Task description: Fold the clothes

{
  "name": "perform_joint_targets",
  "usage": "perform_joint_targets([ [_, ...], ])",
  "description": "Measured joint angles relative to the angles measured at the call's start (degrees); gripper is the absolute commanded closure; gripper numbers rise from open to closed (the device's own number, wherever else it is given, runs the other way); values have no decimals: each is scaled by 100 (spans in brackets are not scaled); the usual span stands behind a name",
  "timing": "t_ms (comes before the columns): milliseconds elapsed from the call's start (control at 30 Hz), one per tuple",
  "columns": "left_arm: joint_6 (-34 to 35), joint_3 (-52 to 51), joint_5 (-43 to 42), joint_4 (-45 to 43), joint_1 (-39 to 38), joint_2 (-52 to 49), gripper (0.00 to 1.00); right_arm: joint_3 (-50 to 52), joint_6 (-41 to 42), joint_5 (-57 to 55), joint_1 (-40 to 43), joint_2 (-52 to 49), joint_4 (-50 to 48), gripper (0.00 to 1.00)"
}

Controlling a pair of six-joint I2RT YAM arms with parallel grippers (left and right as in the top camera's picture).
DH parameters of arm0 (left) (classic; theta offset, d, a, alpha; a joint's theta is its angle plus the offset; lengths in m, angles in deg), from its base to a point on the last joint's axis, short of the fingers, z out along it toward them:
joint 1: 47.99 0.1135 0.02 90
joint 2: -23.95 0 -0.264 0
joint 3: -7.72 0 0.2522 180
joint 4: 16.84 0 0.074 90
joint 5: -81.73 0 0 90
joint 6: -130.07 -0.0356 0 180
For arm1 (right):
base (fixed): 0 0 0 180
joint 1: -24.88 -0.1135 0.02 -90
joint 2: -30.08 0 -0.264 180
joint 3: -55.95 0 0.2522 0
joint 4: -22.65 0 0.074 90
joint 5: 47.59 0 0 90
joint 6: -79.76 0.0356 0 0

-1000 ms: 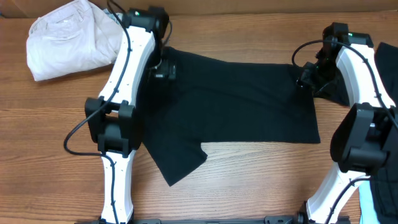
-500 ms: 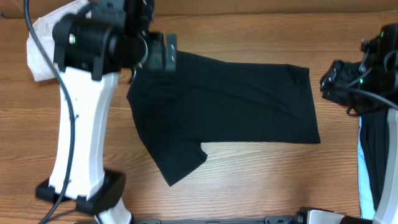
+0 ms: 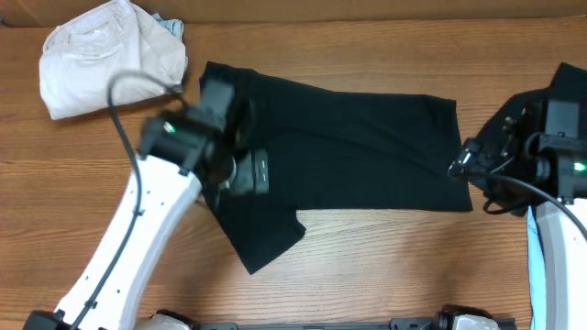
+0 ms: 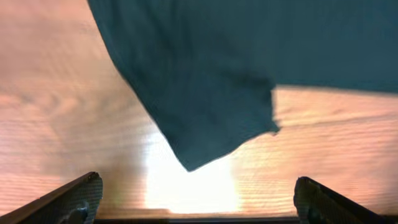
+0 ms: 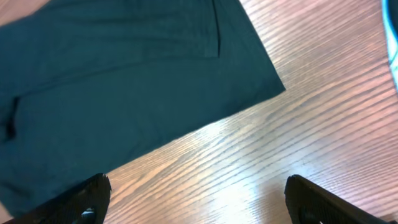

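- Black garment [image 3: 358, 147] lies spread flat near the middle of the wooden table [image 3: 367, 275], with one sleeve [image 3: 266, 240] angled out toward the near edge.
- Cream-white bundle [image 3: 101, 55] sits at the far left of the table, just beside the garment's far left corner. We cannot tell whether the two touch.
- Left gripper [image 4: 198, 202] hangs over the left part of the garment. In its wrist view we see its fingertips [image 4: 81, 196] spread wide with nothing between them, and the sleeve tip on bare wood ahead.
- Right gripper [image 5: 199, 202] hovers at the garment's right edge. We see its fingers spread wide too, holding nothing, with the garment's corner and bare wood below.
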Motion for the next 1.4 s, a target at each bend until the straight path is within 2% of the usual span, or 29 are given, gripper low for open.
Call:
perform_joint_targets([
  [133, 400, -1482, -177, -769, -175, 20, 0, 428, 44, 4, 2, -28, -243, 7],
  [300, 826, -2806, -343, -1812, -249, 15, 3, 525, 55, 2, 0, -42, -308, 7],
  [333, 866, -2990, -363, -1974, -249, 15, 8, 527, 59, 0, 2, -42, -306, 7],
  [400, 968, -3311, -385, -2245, -249, 15, 27, 527, 61, 0, 2, -42, -332, 6],
  [467, 1099, -3644, -446, -2514, -249, 15, 36, 527, 66, -2, 0, -42, -385, 5],
  [600, 1244, -4371, -813, -3265, -249, 15, 39, 527, 83, 2, 0, -42, -455, 4],
  [767, 1294, -4597, -935, -3499, -247, 273, 43, 529, 155, -2, 0, -44, -470, 4],
  [833, 1285, -4607, -964, -3547, -247, 284, 54, 529, 170, 0, 2, -44, -472, 4],
  [900, 1235, -4625, -1043, -3672, -247, 284, 78, 529, 177, 0, 2, -44, -476, 4],
  [1033, 1095, -4671, -1178, -3886, -247, 251, 96, 531, 188, -2, 0, -44, -514, 4],
  [1233, 942, -4686, -1266, -3888, -234, 236, 96, 531, 190, 0, 2, -52, -566, 5],
  [1400, 463, -4282, -1268, -2986, -13, 50, 96, 533, 197, 0, 2, -55, -570, 10],
])
